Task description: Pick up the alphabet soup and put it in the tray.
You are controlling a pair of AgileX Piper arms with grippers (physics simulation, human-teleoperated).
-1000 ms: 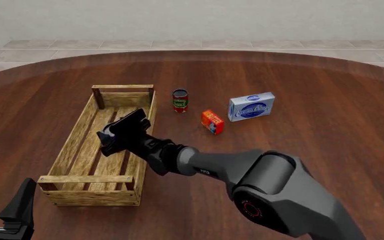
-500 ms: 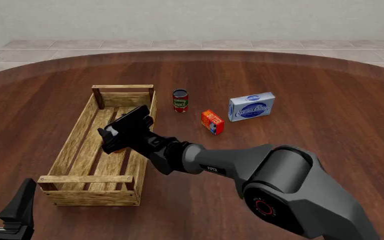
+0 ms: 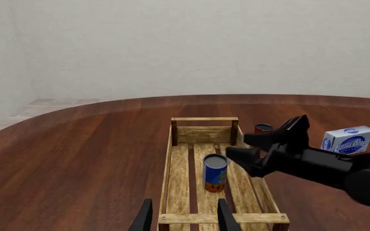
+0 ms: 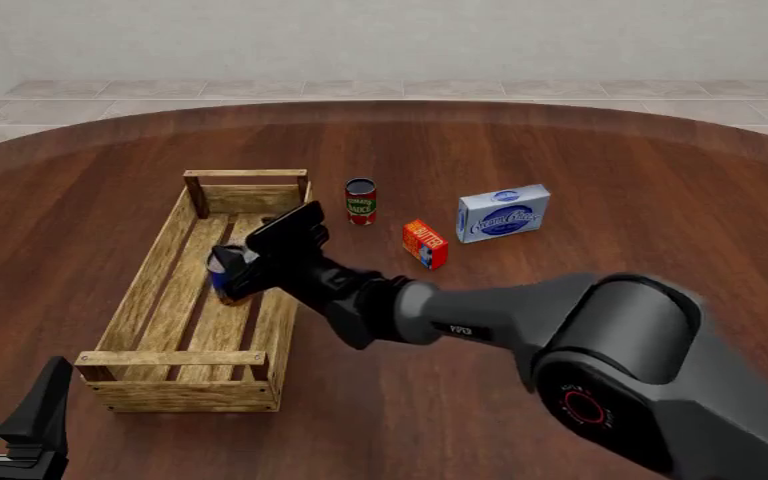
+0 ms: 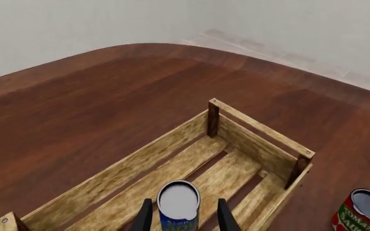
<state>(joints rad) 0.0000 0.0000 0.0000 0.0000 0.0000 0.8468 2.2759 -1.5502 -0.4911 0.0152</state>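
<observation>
The alphabet soup (image 3: 215,172) is a blue can with an orange band and a pale top. It stands upright on the slats of the tray (image 3: 167,168), a long light-wood crate. In the front view the can (image 4: 228,273) is partly hidden behind my right gripper (image 4: 271,250), in the middle of the tray (image 4: 144,290). The right gripper (image 3: 252,148) is open and hovers just above and beside the can, not touching it. The right wrist view shows the can (image 5: 178,204) below and between the spread fingers (image 5: 145,215). My left gripper (image 4: 4,400) is open and empty at the near left table edge.
A red-and-green can (image 4: 360,200) stands just right of the tray's far end. An orange butter box (image 4: 426,243) and a blue-and-white box (image 4: 503,212) lie further right. The right arm stretches across the table from the near right.
My right gripper has let go of the can and drawn back a little up and to the right. The can, hidden behind it before, now shows standing in the tray. The left arm has not moved.
</observation>
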